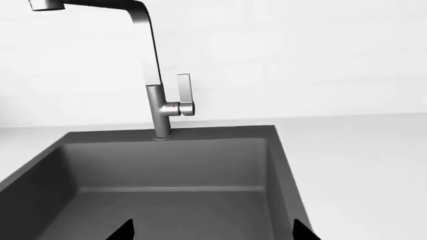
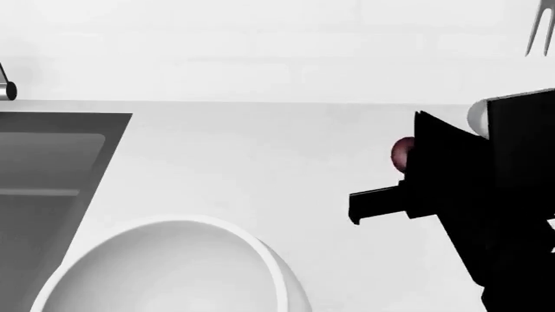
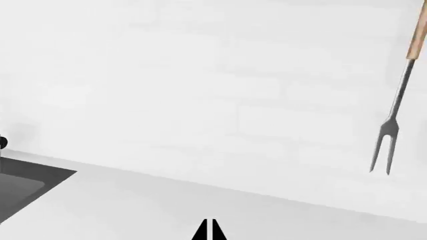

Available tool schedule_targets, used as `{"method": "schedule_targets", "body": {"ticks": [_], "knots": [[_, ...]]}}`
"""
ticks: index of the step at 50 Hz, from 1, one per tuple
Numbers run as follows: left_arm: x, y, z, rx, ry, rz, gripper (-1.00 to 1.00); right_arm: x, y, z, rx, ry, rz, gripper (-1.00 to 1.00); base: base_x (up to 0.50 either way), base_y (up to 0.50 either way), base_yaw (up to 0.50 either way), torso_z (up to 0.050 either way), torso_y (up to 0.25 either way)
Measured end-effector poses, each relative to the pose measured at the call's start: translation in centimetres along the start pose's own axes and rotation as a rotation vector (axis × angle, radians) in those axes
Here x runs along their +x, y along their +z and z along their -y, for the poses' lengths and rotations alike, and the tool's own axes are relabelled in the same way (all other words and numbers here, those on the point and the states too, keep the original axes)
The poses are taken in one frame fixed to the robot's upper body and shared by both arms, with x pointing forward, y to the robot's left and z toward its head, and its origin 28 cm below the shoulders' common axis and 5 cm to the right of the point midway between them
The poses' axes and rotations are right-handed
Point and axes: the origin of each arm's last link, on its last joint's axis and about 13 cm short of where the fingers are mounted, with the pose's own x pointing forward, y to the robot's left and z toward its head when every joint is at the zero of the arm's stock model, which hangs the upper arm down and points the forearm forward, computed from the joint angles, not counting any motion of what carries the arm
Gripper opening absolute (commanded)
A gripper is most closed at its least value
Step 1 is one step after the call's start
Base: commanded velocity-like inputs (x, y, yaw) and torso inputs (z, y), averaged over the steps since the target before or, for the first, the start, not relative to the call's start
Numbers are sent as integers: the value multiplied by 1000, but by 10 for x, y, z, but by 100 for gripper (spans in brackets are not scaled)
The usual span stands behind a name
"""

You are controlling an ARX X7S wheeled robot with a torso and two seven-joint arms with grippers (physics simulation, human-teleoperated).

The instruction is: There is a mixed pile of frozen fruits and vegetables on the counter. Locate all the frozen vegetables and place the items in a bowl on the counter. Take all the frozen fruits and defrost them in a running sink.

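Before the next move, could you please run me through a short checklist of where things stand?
1. Sink free of items: ok, the visible basin is bare.
2. Tap running: not ok, no water visible.
3. Left gripper open above the basin: ok, tips wide apart.
4. Right gripper free: ok, tips together, nothing between them.
5. Bowl in reach on the counter: ok.
6. Dark red fruit accessible: cannot tell, the right arm half hides it.
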Motion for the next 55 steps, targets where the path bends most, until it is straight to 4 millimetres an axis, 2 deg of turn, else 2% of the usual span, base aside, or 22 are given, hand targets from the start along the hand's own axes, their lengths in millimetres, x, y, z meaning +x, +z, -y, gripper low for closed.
{"method": "schedule_targets", "body": {"ticks": [10, 20, 38, 55], "knots": [[-1, 3, 4, 4, -15, 8, 100, -30, -3, 10, -30, -66, 85, -100, -5, 0, 0, 0, 0], [-4, 5, 6, 5, -20, 13, 100, -45, -6, 13, -68, -107, 119, -100, -496, 0, 0, 0, 0], [-8, 3, 6, 4, -21, 12, 100, -54, -8, 15, -107, -155, 124, -100, -500, 23, 0, 0, 0], [-7, 1, 7, 2, -18, 11, 100, -55, -13, 14, -129, -187, 121, -100, -88, 500, 0, 0, 0]]}}
